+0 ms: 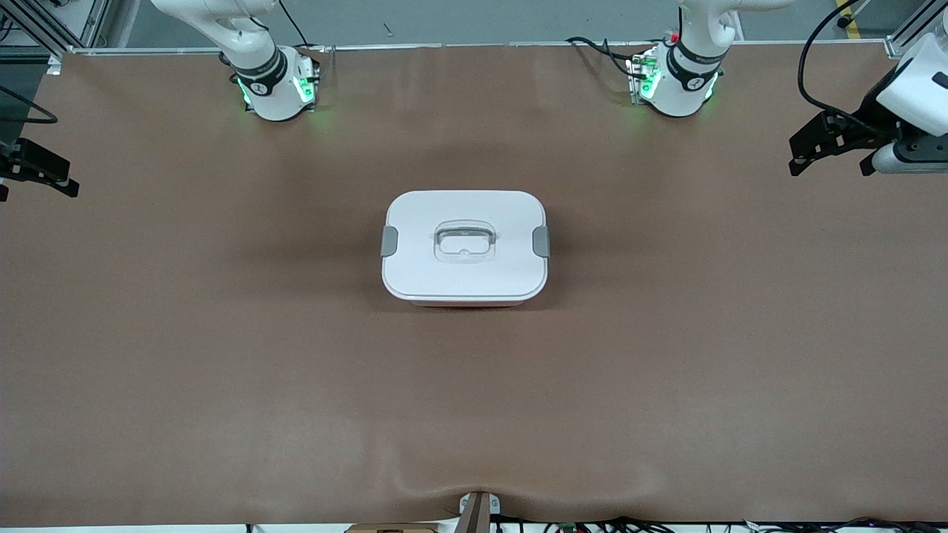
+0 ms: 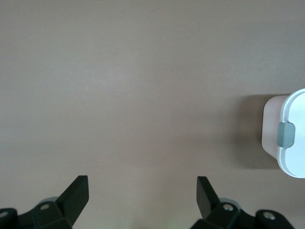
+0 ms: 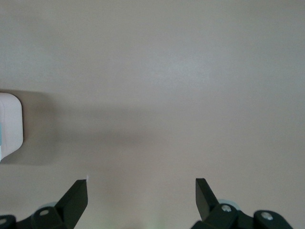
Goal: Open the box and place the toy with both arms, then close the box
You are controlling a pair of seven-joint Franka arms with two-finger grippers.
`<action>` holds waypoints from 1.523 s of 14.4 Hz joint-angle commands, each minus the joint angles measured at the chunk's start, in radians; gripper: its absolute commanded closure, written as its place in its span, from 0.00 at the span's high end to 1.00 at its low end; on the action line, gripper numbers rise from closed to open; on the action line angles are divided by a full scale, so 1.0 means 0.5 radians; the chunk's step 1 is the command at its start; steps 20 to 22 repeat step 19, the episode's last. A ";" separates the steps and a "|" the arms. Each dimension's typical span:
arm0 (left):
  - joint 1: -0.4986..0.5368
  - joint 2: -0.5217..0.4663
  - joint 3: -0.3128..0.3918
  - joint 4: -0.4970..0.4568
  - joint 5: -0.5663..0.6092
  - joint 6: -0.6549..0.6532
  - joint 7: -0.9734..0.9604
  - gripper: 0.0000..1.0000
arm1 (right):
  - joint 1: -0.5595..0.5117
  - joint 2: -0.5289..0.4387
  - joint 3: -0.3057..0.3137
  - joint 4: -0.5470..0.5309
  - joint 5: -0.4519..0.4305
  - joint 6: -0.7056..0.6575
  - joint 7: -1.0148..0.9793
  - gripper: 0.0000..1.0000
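Closed box (image 1: 464,274), tabletop (image 1: 222,355) all round.

The box (image 1: 464,248) sits on the table (image 1: 222,385), midway between the two arms' ends and nearer the front camera than both arm bases. Its lid (image 1: 464,240) is on it, with a clip (image 1: 389,241) at the side toward the right arm and a clip (image 1: 541,241) at the side toward the left arm. The handle (image 1: 464,241) lies in the middle of the lid. The left gripper (image 1: 829,148) hangs over the left arm's end of the table, well apart from the box; the right gripper (image 1: 37,170) hangs over the right arm's end, also well apart.
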 commanded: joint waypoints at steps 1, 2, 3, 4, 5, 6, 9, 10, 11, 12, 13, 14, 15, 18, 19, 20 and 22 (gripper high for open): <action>-0.011 -0.014 0.019 0.016 -0.015 0.012 0.116 1.00 | 0.009 0.002 0.000 0.020 -0.023 -0.006 0.021 1.00; -0.008 0.014 0.022 0.040 -0.009 0.012 0.125 1.00 | 0.009 0.002 0.000 0.020 -0.023 -0.006 0.021 1.00; 0.001 0.041 0.022 0.083 -0.018 0.012 0.125 1.00 | 0.009 0.002 0.000 0.020 -0.023 -0.006 0.021 1.00; 0.001 0.063 0.025 0.108 -0.027 0.012 0.125 1.00 | 0.009 0.002 0.000 0.020 -0.023 -0.006 0.021 1.00; -0.002 0.066 0.025 0.114 -0.021 0.012 0.119 1.00 | 0.009 0.002 0.000 0.020 -0.023 -0.006 0.021 1.00; -0.002 0.066 0.025 0.117 -0.009 0.012 0.119 1.00 | 0.009 0.002 0.000 0.020 -0.023 -0.006 0.021 1.00; -0.011 0.069 0.022 0.114 -0.003 0.009 0.110 1.00 | 0.009 0.002 0.000 0.020 -0.023 -0.006 0.021 1.00; -0.011 0.069 0.022 0.114 -0.003 0.003 0.107 1.00 | 0.009 0.002 0.000 0.020 -0.023 -0.006 0.021 1.00; -0.011 0.069 0.022 0.111 -0.003 -0.015 0.107 1.00 | 0.009 0.002 0.000 0.020 -0.023 -0.006 0.021 1.00; -0.008 0.069 0.022 0.114 -0.003 -0.031 0.110 1.00 | 0.009 0.005 0.000 0.020 -0.023 -0.006 0.021 1.00; -0.008 0.069 0.022 0.114 -0.003 -0.031 0.107 1.00 | 0.009 0.002 0.000 0.020 -0.023 -0.006 0.021 1.00; -0.008 0.069 0.022 0.114 0.000 -0.031 0.107 1.00 | 0.009 0.002 0.000 0.020 -0.023 -0.006 0.021 1.00; -0.011 0.069 0.022 0.114 0.000 -0.031 0.107 1.00 | 0.009 0.002 0.000 0.020 -0.023 -0.006 0.021 1.00; -0.011 0.069 0.022 0.114 0.000 -0.031 0.101 1.00 | 0.009 0.005 0.000 0.020 -0.020 -0.006 0.021 1.00; -0.011 0.069 0.022 0.114 0.000 -0.031 0.101 1.00 | 0.009 0.005 0.000 0.020 -0.023 -0.006 0.021 1.00; -0.011 0.069 0.022 0.114 0.000 -0.031 0.101 1.00 | 0.009 0.005 0.000 0.020 -0.023 -0.006 0.021 1.00; -0.011 0.069 0.022 0.114 0.000 -0.031 0.101 1.00 | 0.009 0.005 0.000 0.020 -0.023 -0.006 0.021 1.00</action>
